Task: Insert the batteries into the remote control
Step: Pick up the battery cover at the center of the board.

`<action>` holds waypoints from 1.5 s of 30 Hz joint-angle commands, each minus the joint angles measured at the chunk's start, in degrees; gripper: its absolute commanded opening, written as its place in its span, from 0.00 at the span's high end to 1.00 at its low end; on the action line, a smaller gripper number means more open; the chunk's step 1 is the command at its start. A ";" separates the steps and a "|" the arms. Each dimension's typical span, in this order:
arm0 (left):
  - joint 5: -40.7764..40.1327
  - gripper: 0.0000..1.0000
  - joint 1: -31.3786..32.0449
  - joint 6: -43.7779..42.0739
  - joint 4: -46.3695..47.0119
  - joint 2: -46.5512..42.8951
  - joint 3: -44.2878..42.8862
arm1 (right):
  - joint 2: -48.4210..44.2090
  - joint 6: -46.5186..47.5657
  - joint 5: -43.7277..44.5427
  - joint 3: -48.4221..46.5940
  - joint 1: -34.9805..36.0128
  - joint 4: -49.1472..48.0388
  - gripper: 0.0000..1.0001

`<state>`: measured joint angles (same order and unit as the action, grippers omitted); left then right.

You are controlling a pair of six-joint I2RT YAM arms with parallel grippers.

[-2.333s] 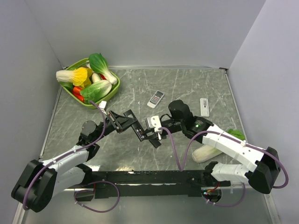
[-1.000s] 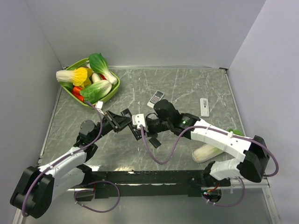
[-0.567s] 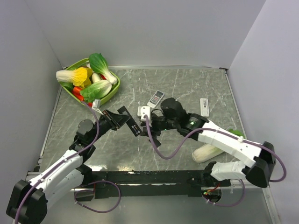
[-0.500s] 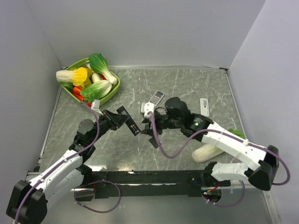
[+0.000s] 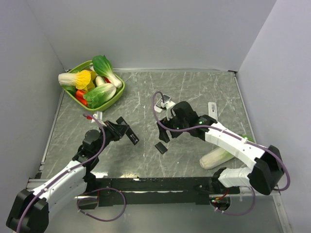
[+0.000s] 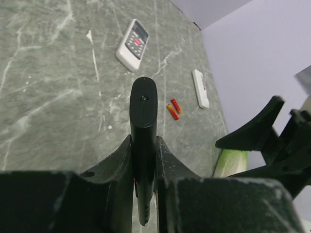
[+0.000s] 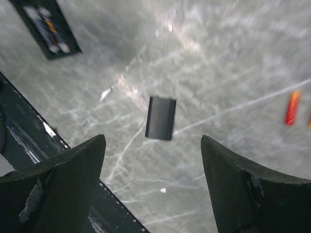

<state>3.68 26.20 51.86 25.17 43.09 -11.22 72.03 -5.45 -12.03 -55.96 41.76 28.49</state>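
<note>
While the left gripper point(image 6: 144, 143) is clamped on the black remote point(image 6: 144, 111), gripping its narrow body edge-on with the far end jutting past the fingertips, the right gripper point(image 7: 152, 145) hangs with its fingers spread wide and nothing between them.

Directly beneath that open gripper a small dark battery cover point(image 7: 161, 118) lies flat on the marble table point(image 7: 233, 58), framed by the two fingers. Beyond one finger, the held remote shows its open compartment point(image 7: 48, 29). Something orange and pale sits inside, too blurred to count. Past the other finger lie loose orange-red batteries point(image 7: 292, 108), side by side and well apart from the cover.

The likely step is a pickup, of the cover if the compartment is full, of a battery if not. Either way, drop straight down, set the fingertips on the stone astride the piece's narrow width, and close slowly, since a thin flat part will skid. The left arm should hold the compartment facing across.

Farther from both grippers rest a grey remote point(image 6: 132, 44) and a slim white one point(image 6: 199, 88).
</note>
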 commanded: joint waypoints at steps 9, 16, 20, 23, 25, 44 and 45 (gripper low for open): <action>-2.89 0.98 -0.09 1.84 4.10 1.73 1.82 | 12.43 -7.73 7.90 0.33 5.70 2.62 0.24; -2.72 0.98 -0.27 1.58 3.57 2.08 1.56 | 18.49 -7.46 11.15 -1.95 9.21 4.12 0.29; -2.37 0.98 -0.36 1.76 3.83 2.35 1.64 | 20.60 -7.73 11.94 -2.83 10.36 4.03 0.32; -2.10 0.98 -0.36 2.02 4.01 2.61 1.82 | 22.36 -7.73 13.16 -3.62 11.06 4.38 0.34; -1.93 0.98 -0.36 2.02 4.10 2.87 1.73 | 23.85 -7.91 14.14 -4.33 11.41 4.99 0.34; -1.05 0.98 -0.62 3.34 4.98 2.61 2.52 | 28.25 -9.05 18.36 -5.47 14.58 7.72 0.45; -0.96 0.99 -0.62 3.51 5.15 2.61 2.61 | 28.51 -9.14 18.80 -5.47 14.49 7.81 0.46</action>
<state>1.91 25.91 54.19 26.72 46.02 -9.17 98.28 -13.58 4.14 -59.35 55.90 34.54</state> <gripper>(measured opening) 0.208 0.558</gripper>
